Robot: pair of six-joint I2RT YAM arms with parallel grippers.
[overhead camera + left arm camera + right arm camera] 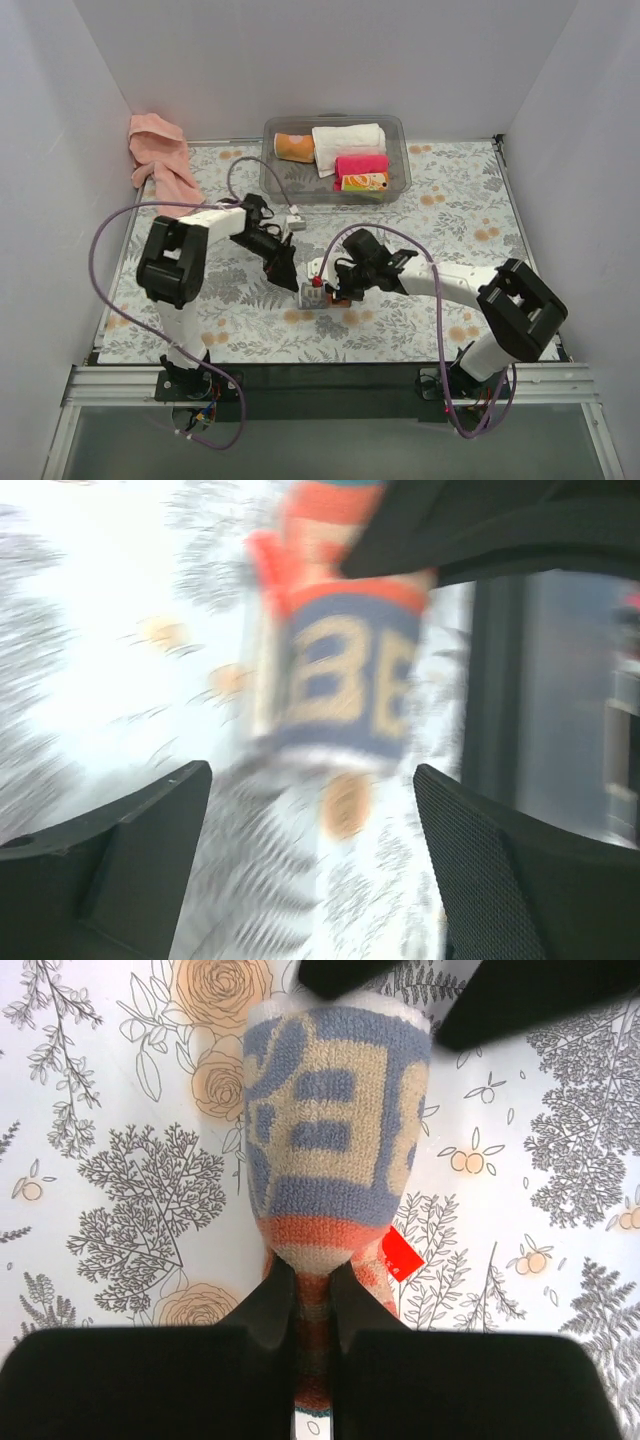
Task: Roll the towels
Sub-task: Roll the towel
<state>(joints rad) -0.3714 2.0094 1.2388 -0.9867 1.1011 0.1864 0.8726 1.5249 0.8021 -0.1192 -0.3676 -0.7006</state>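
The right gripper has its jaws pinched almost together on the orange-striped end of a small terry cloth patterned in blue, beige and orange. A little red tag sticks out just beside its fingers. The cloth is bunched into a plump bundle. It lies on the floral-printed table cover near the middle of the table, between the two arms.

The left gripper faces the bundle from the opposite side with its jaws spread wide and nothing gripped. Both fingers are still short of the cloth's blue-and-beige end. Its wrist view is blurred.

Farther out, a large salmon-pink terry towel lies crumpled in the back left corner, partly against the wall and well apart from both grippers. At the back centre a clear plastic bin holds a white rolled towel, a hot-pink roll and a tan-orange roll.
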